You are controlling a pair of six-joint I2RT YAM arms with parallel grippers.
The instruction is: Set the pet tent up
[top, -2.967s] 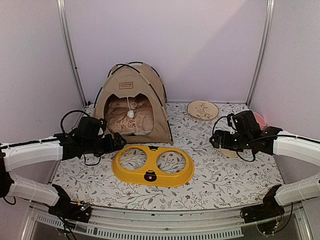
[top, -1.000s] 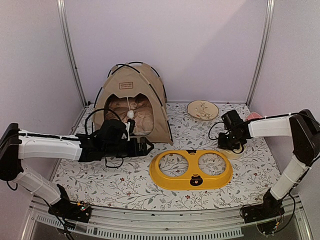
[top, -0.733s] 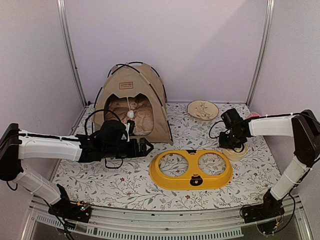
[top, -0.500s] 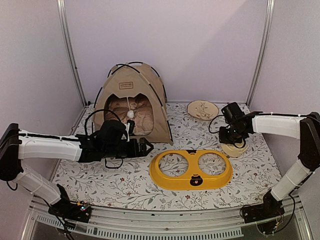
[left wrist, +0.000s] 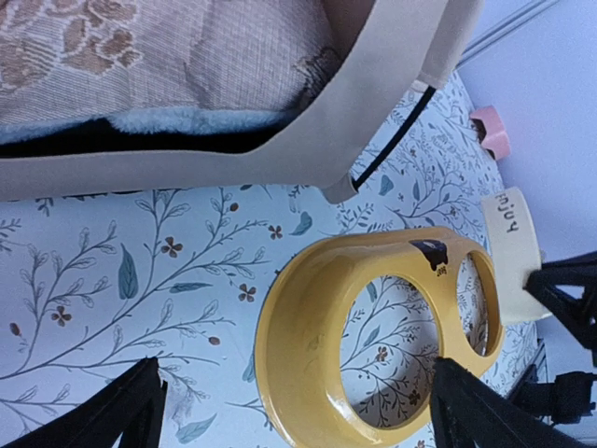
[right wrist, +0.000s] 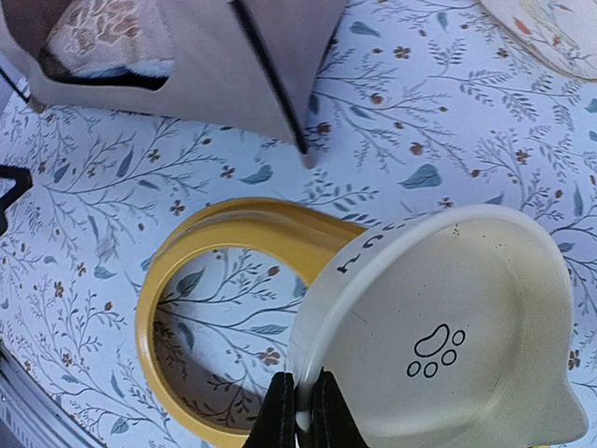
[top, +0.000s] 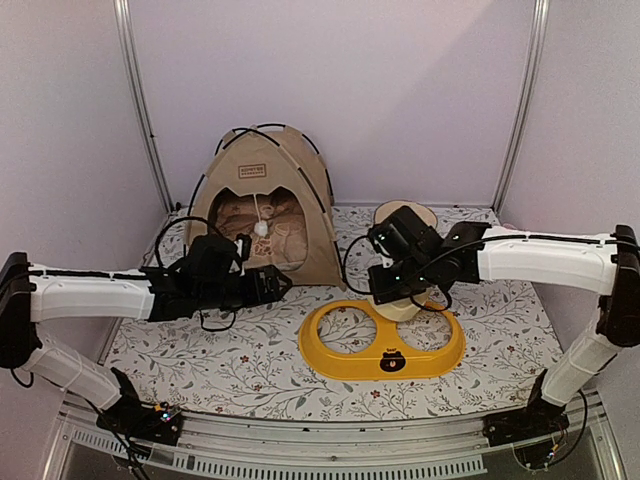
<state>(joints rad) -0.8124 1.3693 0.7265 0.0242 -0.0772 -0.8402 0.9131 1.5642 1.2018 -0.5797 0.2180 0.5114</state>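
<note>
Pinching the rim of a cream bowl [right wrist: 438, 355] between narrow fingers, the right claw [right wrist: 300, 411] holds it over the far rim of the yellow tray [top: 385, 362]. The tent [top: 262, 170] stands upright at the back left of the flowered mat [top: 200, 360], with a cushion [top: 240, 222] inside. The left claw [top: 275, 283] hangs wide open and grips nothing, near its front corner.
</note>
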